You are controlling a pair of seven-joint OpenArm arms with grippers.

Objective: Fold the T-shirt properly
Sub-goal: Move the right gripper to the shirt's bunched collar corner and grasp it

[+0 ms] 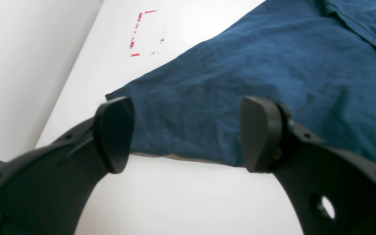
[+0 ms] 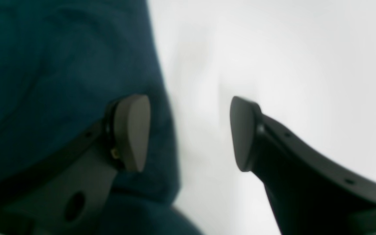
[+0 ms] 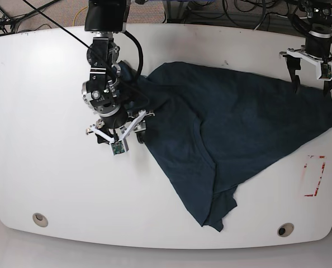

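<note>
The dark navy-teal T-shirt (image 3: 238, 128) lies spread and creased on the white table (image 3: 43, 111), one part folded over toward the front. My right gripper (image 3: 120, 129) is open at the shirt's left edge. In the right wrist view (image 2: 188, 132) one finger is over the cloth (image 2: 44, 81) and the other over bare table. My left gripper (image 3: 311, 85) is open above the shirt's far right corner. In the left wrist view (image 1: 188, 133) the shirt (image 1: 256, 65) and its edge lie between the open fingers. Neither gripper holds anything.
A red tape rectangle (image 3: 315, 176) marks the table right of the shirt and also shows in the left wrist view (image 1: 145, 32). Two round holes (image 3: 39, 219) (image 3: 285, 229) sit near the front edge. Cables (image 3: 222, 11) lie beyond the back edge.
</note>
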